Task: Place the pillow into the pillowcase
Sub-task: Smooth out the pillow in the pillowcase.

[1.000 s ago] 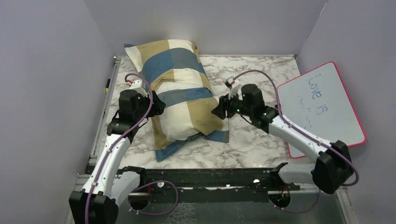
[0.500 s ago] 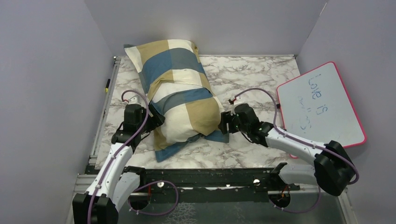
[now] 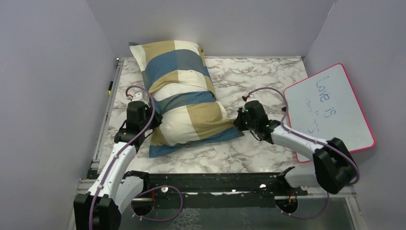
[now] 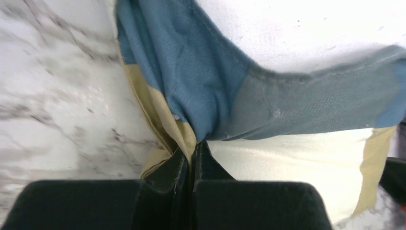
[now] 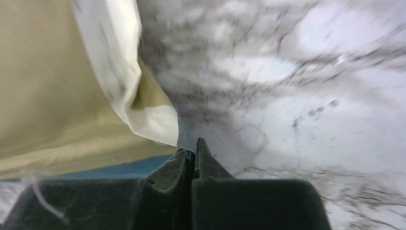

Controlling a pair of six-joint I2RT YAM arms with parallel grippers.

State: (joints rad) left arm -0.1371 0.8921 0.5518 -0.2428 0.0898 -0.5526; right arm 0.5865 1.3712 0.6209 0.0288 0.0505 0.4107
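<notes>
1. Marble-patterned desk fills the middle of the top view, with grey walls around it.
2. Pillowcase, in blue, tan and cream blocks, lies left of centre. It slants from the upper left corner of the desk down toward the middle. It bulges plump, and its near blue hem lies flat along its lower edge.
3. Pillow sits inside the pillowcase and is mostly covered in the top view. In the left wrist view, plain white speckled cloth shows above the blue hem at the top right of the frame.
4. Whiteboard, pink-rimmed with blue writing, sits at the right of the frame, well apart from the pillowcase.
5. Left claw is clenched on the pillowcase at its left side, with cloth bunched between the fingers.
6. Right claw is clenched on the blue lower right corner of the pillowcase, low on the desk.
7. Pen, yellow and black, lies at the desk's left edge.
</notes>
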